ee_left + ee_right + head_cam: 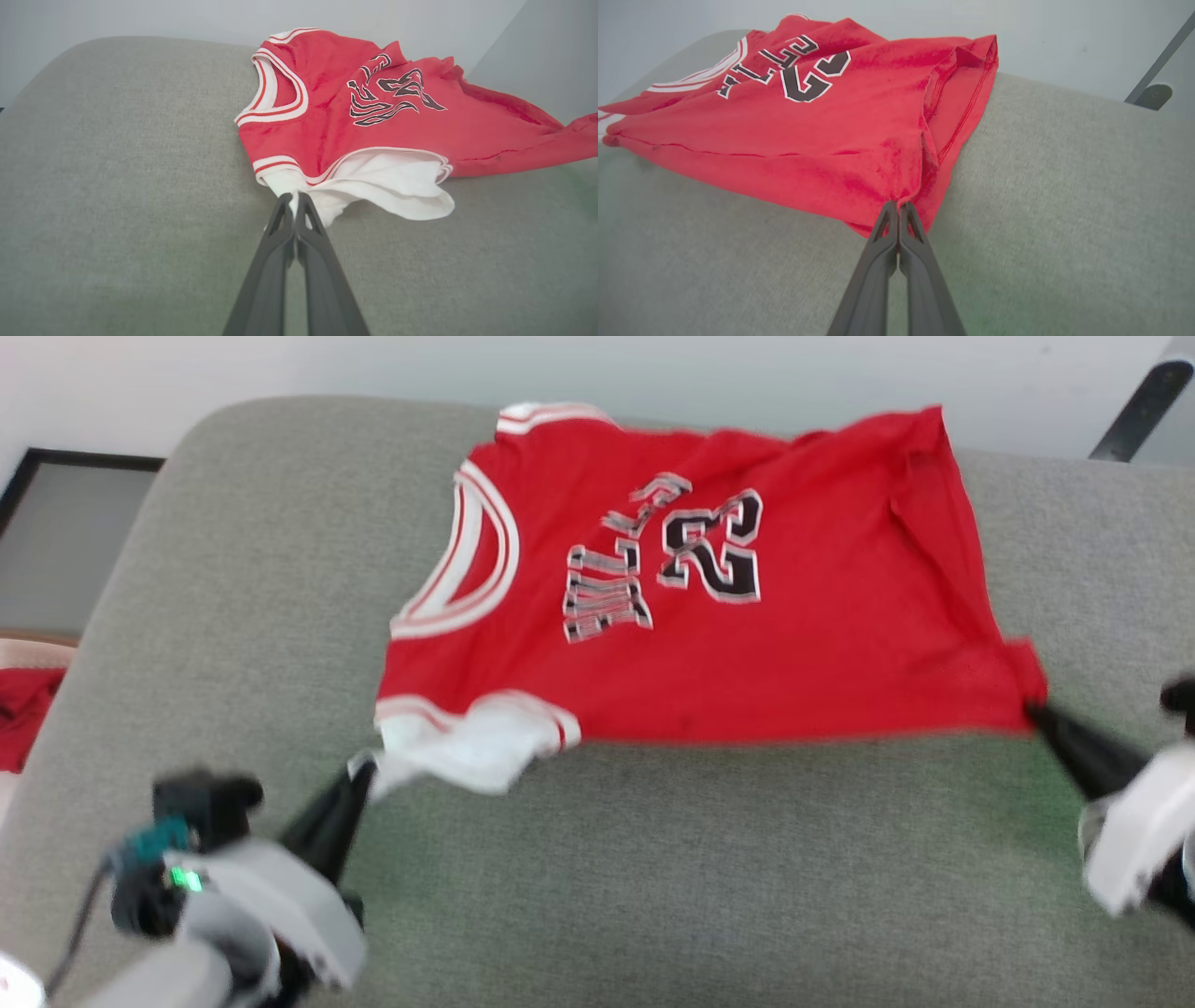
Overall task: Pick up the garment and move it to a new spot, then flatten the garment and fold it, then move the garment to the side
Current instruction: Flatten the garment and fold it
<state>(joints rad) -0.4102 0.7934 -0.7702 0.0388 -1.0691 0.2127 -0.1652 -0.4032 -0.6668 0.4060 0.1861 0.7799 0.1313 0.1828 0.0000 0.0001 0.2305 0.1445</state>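
Note:
The garment point(747, 653) is a red jersey with white sleeves and black lettering, spread chest-up across a grey cushioned surface point(653, 877), collar toward the left. My left gripper point(366, 773) is shut on the white near sleeve, seen close in the left wrist view, where the gripper point(294, 198) pinches the sleeve point(383, 186). My right gripper point(1034, 709) is shut on the near red hem corner; the right wrist view shows that gripper point(897, 205) pinching gathered red cloth of the garment point(822, 130). The near edge is stretched between both grippers, slightly lifted.
The grey surface has rounded corners and an edge at the far side by a pale wall. A dark framed panel point(56, 541) lies at the left, red cloth point(23, 714) below it. A dark slanted bar point(1139, 411) stands at the far right.

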